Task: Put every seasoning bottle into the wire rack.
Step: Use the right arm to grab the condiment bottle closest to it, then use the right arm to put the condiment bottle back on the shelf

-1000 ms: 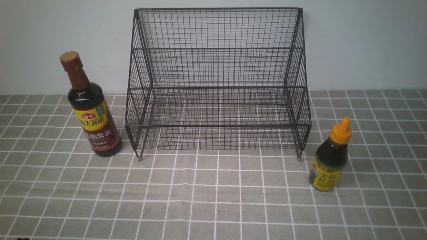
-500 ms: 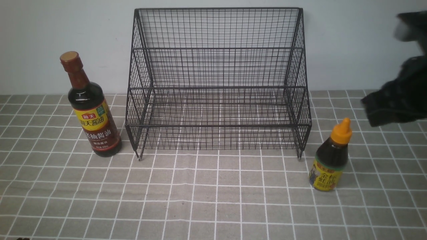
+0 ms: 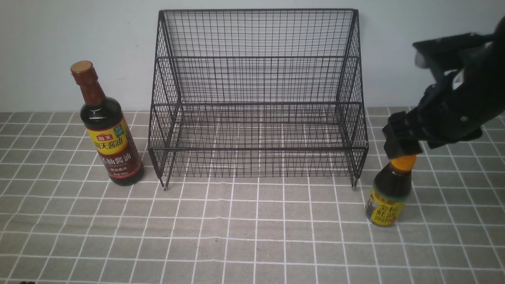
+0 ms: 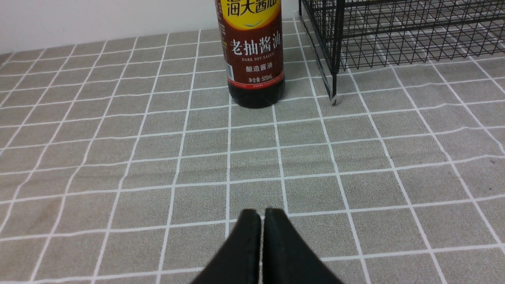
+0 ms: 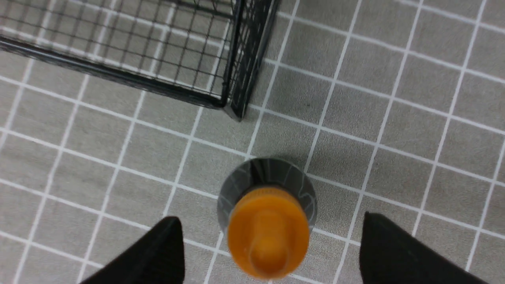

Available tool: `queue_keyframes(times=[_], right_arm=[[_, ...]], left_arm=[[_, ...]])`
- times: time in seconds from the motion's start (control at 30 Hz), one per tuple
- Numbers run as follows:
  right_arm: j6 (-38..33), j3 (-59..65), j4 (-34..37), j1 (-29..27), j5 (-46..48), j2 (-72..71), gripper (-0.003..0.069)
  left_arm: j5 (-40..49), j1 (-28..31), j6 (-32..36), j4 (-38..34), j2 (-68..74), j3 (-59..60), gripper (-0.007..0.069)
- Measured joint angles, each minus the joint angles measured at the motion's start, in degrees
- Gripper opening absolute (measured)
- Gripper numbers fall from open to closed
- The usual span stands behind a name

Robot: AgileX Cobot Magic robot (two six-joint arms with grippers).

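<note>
Right side: right claw [image 5: 270, 217] open wide above short bottle [image 3: 388, 197], fingers [image 5: 158, 252] either side of its orange cap [image 5: 268, 232] with a gap on each side, gripping nothing. That bottle stands upright on worktop [image 3: 252, 244], just off the right front foot of rack [image 3: 256, 149].

Left side: tall bottle [image 3: 110, 134] upright beside the rack's left front corner. Both bottles are outside the rack. The left claw [image 4: 260, 216] is closed, tips together, low over worktop, well short of tall bottle.

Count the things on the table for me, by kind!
Bottles: 2, the tall bottle and the short bottle
Rack: 1
Total: 3
</note>
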Motion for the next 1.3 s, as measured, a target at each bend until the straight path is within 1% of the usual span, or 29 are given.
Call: queue_keyframes(times=[0.1, 0.2, 0.27, 0.3, 0.33, 0.4, 0.53, 0.6, 0.73, 0.83, 1.0, 1.23, 1.3], right_arm=[[0.0, 0.0, -0.1, 0.0, -0.3, 2.2, 0.0545], [-0.1, 0.0, -0.4, 0.0, -0.7, 4.3, 0.0486], [-0.4, 0.0, -0.4, 0.0, -0.7, 4.8, 0.0361], [-0.6, 0.0, -0.4, 0.0, -0.7, 4.8, 0.0314], [-0.9, 0.0, -0.4, 0.0, -0.6, 4.6, 0.0283], [-1.4, -0.1, -0.4, 0.0, -0.1, 4.2, 0.0296], [-2.3, -2.9, -0.4, 0.0, 4.3, 0.7, 0.03], [-2.9, -6.6, -0.4, 0.0, 7.9, -2.0, 0.03], [-3.5, -11.8, -0.4, 0.0, 11.6, -4.4, 0.03], [-5.6, -17.6, 1.4, 0.0, 13.9, -4.9, 0.03], [-9.3, -22.9, 7.2, 1.0, 12.9, -3.1, 0.03], [-10.8, -27.1, 8.0, 5.3, 7.6, 3.0, 0.03], [-10.9, -29.2, 7.4, 6.8, 6.0, 7.3, 0.03]], left_arm=[[0.0, 0.0, 0.0, 0.0, 0.0, 0.0, -0.0007], [0.0, 0.0, 0.0, 0.0, 0.0, 0.0, -0.0007], [0.0, 0.0, 0.0, 0.0, 0.0, 0.0, -0.0007], [0.0, 0.0, 0.0, 0.0, 0.0, 0.0, -0.0007], [0.0, 0.0, 0.0, 0.0, 0.0, 0.0, -0.0007], [0.0, 0.0, 0.0, 0.0, 0.0, 0.0, -0.0007], [0.0, 0.0, 0.0, 0.0, 0.0, 0.0, -0.0007], [0.0, 0.0, 0.0, 0.0, 0.0, 0.0, -0.0007], [0.0, 0.0, 0.0, 0.0, 0.0, 0.0, -0.0007], [0.0, 0.0, 0.0, 0.0, 0.0, 0.0, -0.0007], [0.0, 0.0, 0.0, 0.0, 0.0, 0.0, -0.0007], [0.0, 0.0, 0.0, 0.0, 0.0, 0.0, -0.0007], [0.0, 0.0, 0.0, 0.0, 0.0, 0.0, -0.0007]])
